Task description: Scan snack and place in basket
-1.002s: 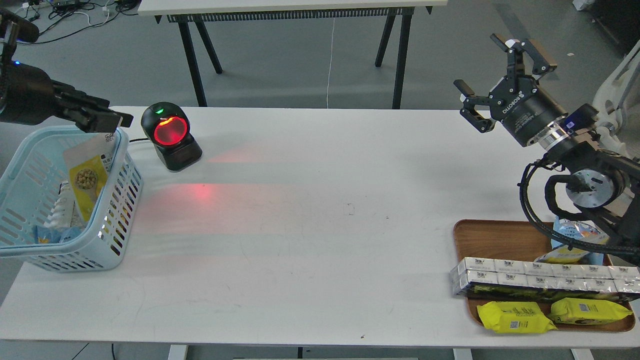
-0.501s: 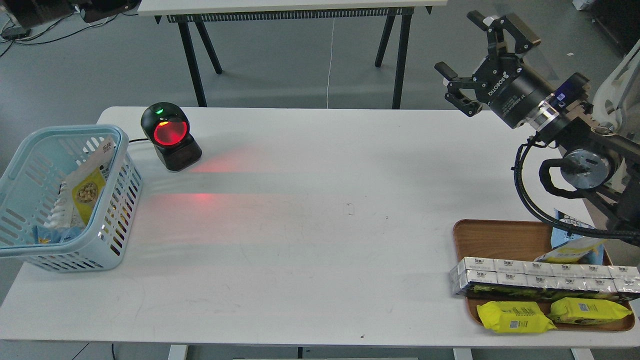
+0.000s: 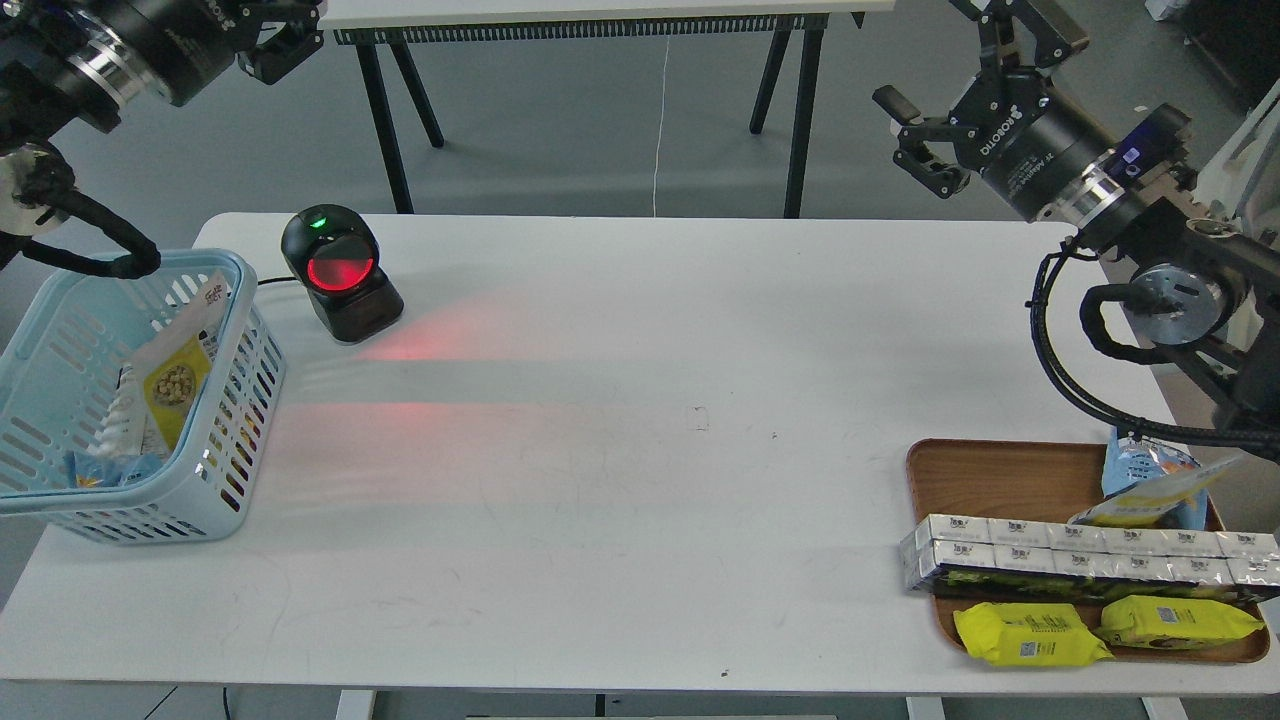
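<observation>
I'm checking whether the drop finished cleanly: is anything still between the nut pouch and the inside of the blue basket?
Nothing visible does. The snack already sits inside the basket, leaning against its right wall beside other packs. The left gripper is raised well above it, holding nothing.

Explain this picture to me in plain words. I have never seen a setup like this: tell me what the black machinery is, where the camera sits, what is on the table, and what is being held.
The camera sits in a robot's head, looking down at a white table. The black machinery is its two arms. The right gripper is open and holds nothing; the left gripper is partly cut off. On the table are a barcode scanner glowing red, a blue basket with the snack pouch inside, and a wooden tray of packaged goods.
</observation>
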